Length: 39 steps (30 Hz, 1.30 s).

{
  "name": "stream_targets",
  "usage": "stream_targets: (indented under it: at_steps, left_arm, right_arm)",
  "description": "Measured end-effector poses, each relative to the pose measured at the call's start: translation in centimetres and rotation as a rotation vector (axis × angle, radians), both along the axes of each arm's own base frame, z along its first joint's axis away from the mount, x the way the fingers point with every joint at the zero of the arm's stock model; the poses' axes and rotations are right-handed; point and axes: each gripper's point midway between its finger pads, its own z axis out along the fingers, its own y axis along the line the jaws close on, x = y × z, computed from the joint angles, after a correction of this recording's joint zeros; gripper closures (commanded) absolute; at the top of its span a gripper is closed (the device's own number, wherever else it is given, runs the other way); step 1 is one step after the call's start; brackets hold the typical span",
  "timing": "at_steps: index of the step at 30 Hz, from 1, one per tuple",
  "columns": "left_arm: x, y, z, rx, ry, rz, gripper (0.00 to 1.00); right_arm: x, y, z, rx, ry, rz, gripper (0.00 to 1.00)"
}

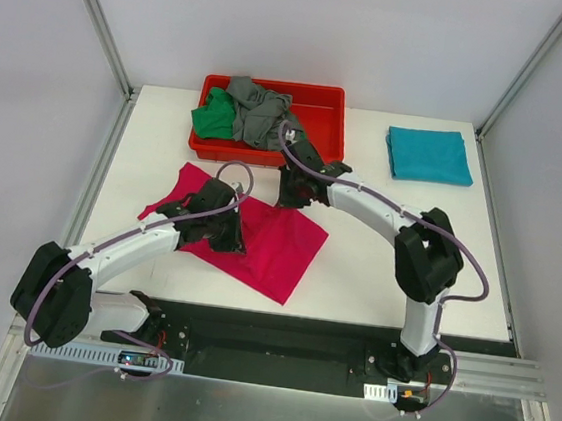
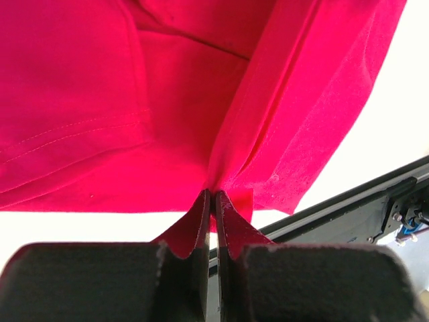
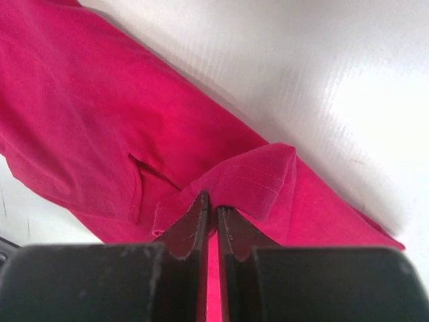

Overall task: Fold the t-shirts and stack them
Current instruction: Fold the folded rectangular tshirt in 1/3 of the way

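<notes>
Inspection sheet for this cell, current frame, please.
Surface: white table, one shirt spread on it.
Job's things: magenta t-shirt laid out near centre; teal t-shirt folded at far right; green t-shirt and grey t-shirt crumpled in the red tray.
Clutter: nothing seen.
Grippers: left gripper and right gripper both shut on the magenta t-shirt.
Cables: purple cables loop along both arms, none caught in the cloth.
Surroundings: frame posts, plain walls.
</notes>
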Motion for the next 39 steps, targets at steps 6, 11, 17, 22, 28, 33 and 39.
stream_targets:
  at_steps: [6,11,17,22,28,33,39]
  left_arm:
    - [0.2,0.9,-0.4,0.032,0.031,0.026,1.0]
    - [0.2,1.7,-1.3,0.08,0.065,0.046,0.82]
    - [0.1,3.8,-1.6,0.184,0.065,0.094,0.01]
    - [1.3,4.4,2.5,0.155,-0.066,0.15,0.01]
    - [0.9,2.9,6.0,0.012,-0.142,0.112,0.01]
    - [0.3,-0.2,4.6,-0.079,-0.064,0.005,0.01]
    - [0.7,-1.3,-0.1,-0.016,0.061,-0.021,0.01]
  right_arm:
    - [0.9,1.4,-2.2,-0.022,0.032,0.03,0.89]
    - [1.2,2.1,-3.5,-0.029,0.055,0.047,0.66]
    - [1.9,2.4,-3.3,-0.028,0.038,0.066,0.17]
    - [2.8,2.8,-1.1,0.003,-0.019,0.107,0.04]
    - [-0.6,-1.4,2.2,0.032,-0.078,0.097,0.04]
    - [-4.1,-4.7,2.8,0.106,-0.077,0.079,0.04]
    - [-5.3,-8.0,-1.7,0.09,0.032,-0.017,0.04]
